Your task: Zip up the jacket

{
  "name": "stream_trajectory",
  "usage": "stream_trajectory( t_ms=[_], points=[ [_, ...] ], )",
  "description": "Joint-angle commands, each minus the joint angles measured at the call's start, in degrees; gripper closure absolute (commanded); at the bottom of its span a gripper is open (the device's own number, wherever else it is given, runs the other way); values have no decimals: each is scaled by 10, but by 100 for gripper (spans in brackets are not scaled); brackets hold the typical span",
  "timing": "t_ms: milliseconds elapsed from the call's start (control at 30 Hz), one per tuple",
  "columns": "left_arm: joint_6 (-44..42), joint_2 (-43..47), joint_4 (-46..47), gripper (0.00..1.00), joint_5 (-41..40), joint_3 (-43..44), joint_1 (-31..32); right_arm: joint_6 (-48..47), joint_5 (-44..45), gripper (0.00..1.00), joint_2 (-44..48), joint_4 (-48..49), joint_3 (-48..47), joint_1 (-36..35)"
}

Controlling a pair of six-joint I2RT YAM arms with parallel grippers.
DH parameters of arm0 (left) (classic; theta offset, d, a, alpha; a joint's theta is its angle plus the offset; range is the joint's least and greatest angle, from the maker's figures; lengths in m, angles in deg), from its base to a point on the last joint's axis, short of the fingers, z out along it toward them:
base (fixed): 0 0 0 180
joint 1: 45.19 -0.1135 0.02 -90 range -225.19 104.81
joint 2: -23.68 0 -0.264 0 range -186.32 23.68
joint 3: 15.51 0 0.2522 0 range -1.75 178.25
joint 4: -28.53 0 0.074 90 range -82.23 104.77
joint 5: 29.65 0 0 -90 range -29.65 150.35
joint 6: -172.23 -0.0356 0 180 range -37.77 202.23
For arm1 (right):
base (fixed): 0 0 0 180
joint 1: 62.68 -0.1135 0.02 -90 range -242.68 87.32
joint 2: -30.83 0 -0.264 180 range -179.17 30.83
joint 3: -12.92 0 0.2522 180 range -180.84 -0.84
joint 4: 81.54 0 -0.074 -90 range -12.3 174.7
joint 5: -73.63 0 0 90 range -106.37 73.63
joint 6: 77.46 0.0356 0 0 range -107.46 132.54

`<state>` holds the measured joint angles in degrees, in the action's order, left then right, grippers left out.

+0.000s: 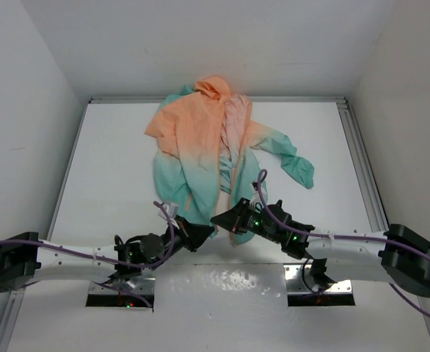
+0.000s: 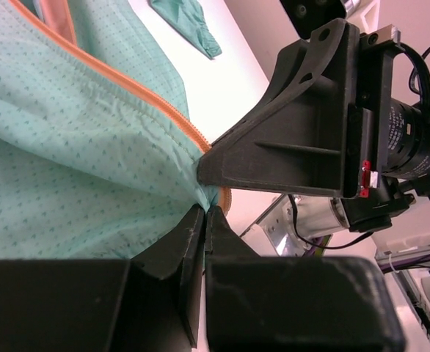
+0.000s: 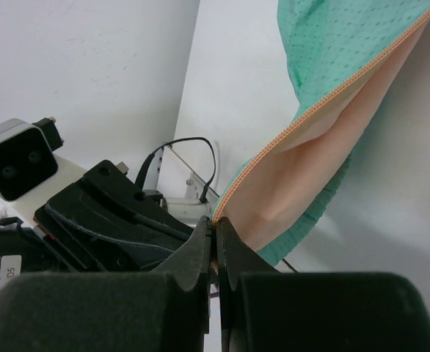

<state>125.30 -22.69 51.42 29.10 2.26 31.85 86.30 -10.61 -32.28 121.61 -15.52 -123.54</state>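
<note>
The jacket (image 1: 215, 147) lies crumpled at the middle of the tabletop (image 1: 105, 169), with its hood (image 1: 213, 86) toward the far edge and its teal hem (image 1: 172, 183) toward the near edge, where my two grippers meet. My left gripper (image 2: 205, 214) has its fingers pressed together on the teal corner of the hem, right where the orange zipper (image 2: 152, 106) runs out. My right gripper (image 3: 216, 224) is pinched shut on the bottom end of the same front edge, with orange teeth and pale lining (image 3: 274, 191) rising out of its tips. The two grippers sit just beside each other, nearly touching.

I judge the step in hand to be passing this front edge from my right gripper to my left. To do it well, I hold the left pinch firm and open the right gripper to let go of the edge. Then I take up the other edge, level the two ends and bring them together slowly, without twisting. I cannot tell where the slider sits, so I should find it before pushing anything. This thin cloth will likely bunch, so small moves suit it.
</note>
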Motion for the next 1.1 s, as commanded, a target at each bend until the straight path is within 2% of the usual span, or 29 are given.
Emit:
stream_trajectory(
  t_ms=[0,100,200,233,300,367,433,467,500,567,633,667,733,867,933,967,1067],
  points=[
    [-11,15,20,100,-2,7,-7,-5,11,100,10,-9,-9,5],
    [-18,25,-2,100,-7,15,-7,-32,37,100,26,-91,-33,6],
    [-36,31,-24,100,-14,22,-7,-57,57,80,45,-153,-45,7],
    [-40,35,-35,100,-20,28,-7,-73,62,62,62,-175,-49,7],
    [-43,46,-70,100,-36,32,-7,-91,85,46,83,-260,-66,6],
    [-45,58,-84,100,-48,29,-7,-115,96,43,113,-326,-71,6],
    [-43,76,-104,100,-56,26,-7,-125,105,42,127,-365,-75,5],
    [-42,80,-110,100,-64,26,-7,-127,106,50,134,-379,-75,5],
    [-41,87,-116,100,-67,26,-7,-128,101,78,135,-403,-71,5],
    [-40,91,-126,100,-81,32,-7,-133,85,100,124,-416,-66,4],
    [-41,90,-129,100,-87,38,-8,-143,88,100,108,-420,-68,-13],
    [-41,87,-134,100,-94,46,-8,-150,103,100,89,-436,-83,-44],
    [-40,82,-144,100,-106,56,-8,-160,170,100,60,-473,-113,-75],
    [-49,80,-168,100,-124,77,-9,-165,232,98,-5,-530,-160,-110],
    [-59,85,-170,100,-124,84,-10,-162,243,91,-25,-530,-162,-110],
    [-63,90,-172,100,-123,85,-10,-160,251,82,-32,-533,-165,-110],
    [-60,100,-181,100,-121,83,-11,-155,267,65,-57,-546,-176,-110]
  ],
)
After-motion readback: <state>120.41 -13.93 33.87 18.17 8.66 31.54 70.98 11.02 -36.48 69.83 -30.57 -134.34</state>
